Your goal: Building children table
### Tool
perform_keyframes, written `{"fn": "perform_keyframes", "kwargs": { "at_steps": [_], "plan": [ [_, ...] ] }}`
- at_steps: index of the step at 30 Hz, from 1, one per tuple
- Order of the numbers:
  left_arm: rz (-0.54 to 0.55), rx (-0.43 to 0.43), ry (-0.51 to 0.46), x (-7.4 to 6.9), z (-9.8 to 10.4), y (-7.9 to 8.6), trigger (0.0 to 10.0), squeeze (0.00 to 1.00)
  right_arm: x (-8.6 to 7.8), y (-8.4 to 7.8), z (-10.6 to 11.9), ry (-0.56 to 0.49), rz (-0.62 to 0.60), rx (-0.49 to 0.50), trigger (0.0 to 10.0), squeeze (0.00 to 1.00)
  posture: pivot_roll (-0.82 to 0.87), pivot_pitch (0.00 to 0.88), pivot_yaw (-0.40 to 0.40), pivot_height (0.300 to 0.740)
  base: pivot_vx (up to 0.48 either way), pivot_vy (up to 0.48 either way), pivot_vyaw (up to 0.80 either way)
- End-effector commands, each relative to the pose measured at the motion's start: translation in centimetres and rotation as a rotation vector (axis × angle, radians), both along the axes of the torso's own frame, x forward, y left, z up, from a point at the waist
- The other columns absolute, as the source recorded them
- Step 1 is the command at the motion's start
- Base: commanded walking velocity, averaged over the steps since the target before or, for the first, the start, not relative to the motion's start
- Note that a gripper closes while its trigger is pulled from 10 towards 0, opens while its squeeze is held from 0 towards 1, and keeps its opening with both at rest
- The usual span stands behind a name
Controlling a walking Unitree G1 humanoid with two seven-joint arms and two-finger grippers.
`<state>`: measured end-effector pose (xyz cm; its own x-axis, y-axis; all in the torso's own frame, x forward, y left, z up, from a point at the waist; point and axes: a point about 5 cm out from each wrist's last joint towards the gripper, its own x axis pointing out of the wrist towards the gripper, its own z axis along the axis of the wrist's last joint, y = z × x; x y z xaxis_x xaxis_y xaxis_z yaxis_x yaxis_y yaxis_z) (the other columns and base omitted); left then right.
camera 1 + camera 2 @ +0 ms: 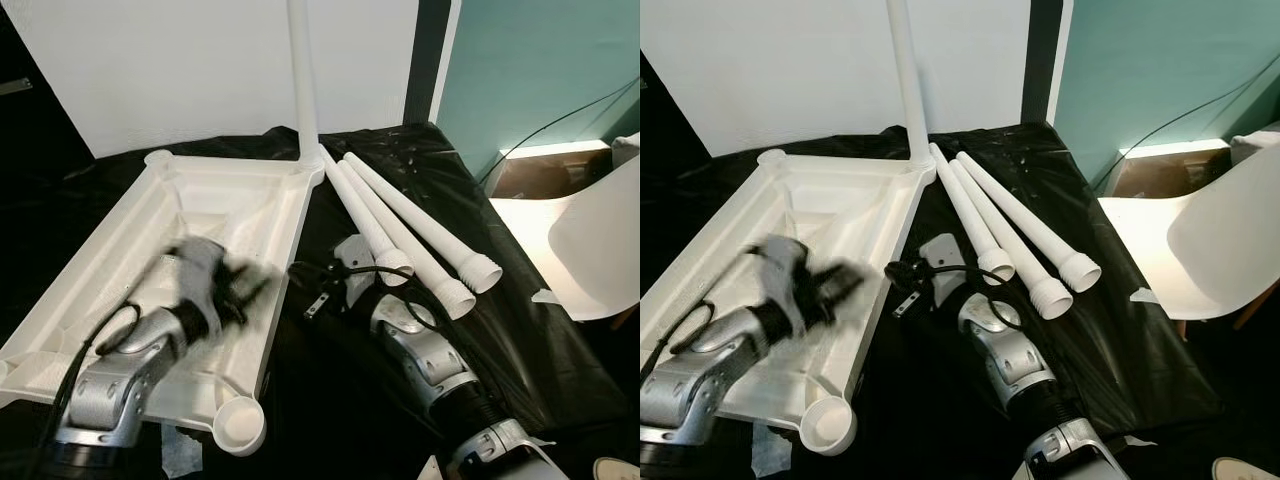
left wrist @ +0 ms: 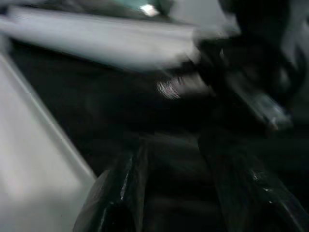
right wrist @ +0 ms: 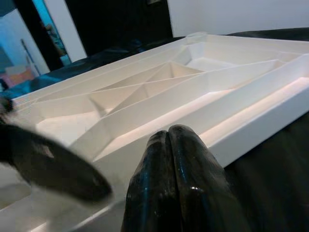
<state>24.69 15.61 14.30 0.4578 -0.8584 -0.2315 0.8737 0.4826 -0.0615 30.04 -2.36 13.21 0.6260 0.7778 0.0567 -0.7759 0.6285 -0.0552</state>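
The white table top (image 1: 110, 262) lies upside down on a black sheet (image 1: 330, 400). One white leg (image 1: 303, 80) stands upright in its far right corner socket. Three loose white legs (image 1: 420, 228) lie side by side on the sheet to its right. My left gripper (image 1: 245, 285) hovers over the ribbed underside near the right rim, blurred by motion; in the left wrist view its fingers (image 2: 120, 193) stand apart with nothing between them. My right gripper (image 1: 318, 300) rests low on the sheet beside the table top's right edge, its fingers (image 3: 174, 179) pressed together and holding nothing.
A round leg socket (image 1: 240, 422) sticks out at the table top's near right corner. A white chair (image 1: 600, 240) stands off to the right, past the sheet's edge. A white wall rises behind, and a teal wall with a cable is at the right.
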Motion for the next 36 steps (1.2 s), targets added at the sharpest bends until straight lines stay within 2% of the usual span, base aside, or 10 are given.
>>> {"fn": "perform_keyframes", "kwargs": {
  "at_steps": [1,4,5,7,10,16,33,34,35,36],
  "plan": [
    [-0.039,0.039,0.029,-0.4,-0.5,0.6,10.0,0.00,0.2,-0.1,0.0,-0.002,-0.003,-0.005,10.0,0.00,0.13,0.000,0.048,0.740,0.000,0.000,0.00],
    [-0.068,0.004,0.077,-1.1,-0.5,1.0,10.0,0.14,0.1,0.0,0.0,-0.003,-0.004,-0.005,10.0,0.00,0.13,0.000,0.050,0.740,0.000,0.000,0.00],
    [-0.096,-0.025,0.093,-1.5,-0.3,1.0,10.0,0.69,0.2,0.0,0.0,-0.002,-0.006,-0.004,10.0,0.00,0.13,0.000,0.050,0.740,0.000,0.000,0.00],
    [-0.112,-0.028,0.100,-1.8,-0.2,1.1,10.0,0.91,0.2,0.0,0.0,-0.003,-0.007,-0.003,10.0,0.00,0.13,0.000,0.053,0.740,0.000,0.000,0.00],
    [-0.120,0.010,0.085,-1.5,-0.5,2.1,10.0,0.97,0.2,0.0,0.0,-0.001,-0.010,-0.001,10.0,0.00,0.13,0.000,0.056,0.740,0.000,0.000,0.00],
    [0.152,0.204,0.024,2.3,-2.1,4.5,10.0,0.95,0.2,0.1,0.1,-0.001,-0.009,0.003,10.0,0.00,0.13,0.000,0.056,0.740,0.000,0.000,0.00],
    [0.500,0.444,0.052,5.6,-3.5,6.4,10.0,0.89,0.2,0.0,0.1,-0.006,-0.014,0.001,10.0,0.00,0.13,0.000,0.055,0.740,0.000,0.000,0.00],
    [0.464,0.426,0.072,5.4,-3.7,5.6,0.0,0.76,0.2,0.0,0.1,-0.007,-0.014,0.001,10.0,0.00,0.13,0.000,0.055,0.740,0.000,0.000,0.00],
    [0.464,0.426,0.072,5.4,-3.7,5.6,0.0,0.76,0.2,0.0,0.1,-0.007,-0.014,0.001,10.0,0.00,0.13,0.000,0.055,0.740,0.000,0.000,0.00],
    [0.426,0.416,0.081,5.1,-3.9,4.6,0.0,0.20,0.2,0.0,0.1,-0.008,-0.014,0.001,10.0,0.00,0.13,0.000,0.055,0.740,0.000,0.000,0.00]
  ]
}}
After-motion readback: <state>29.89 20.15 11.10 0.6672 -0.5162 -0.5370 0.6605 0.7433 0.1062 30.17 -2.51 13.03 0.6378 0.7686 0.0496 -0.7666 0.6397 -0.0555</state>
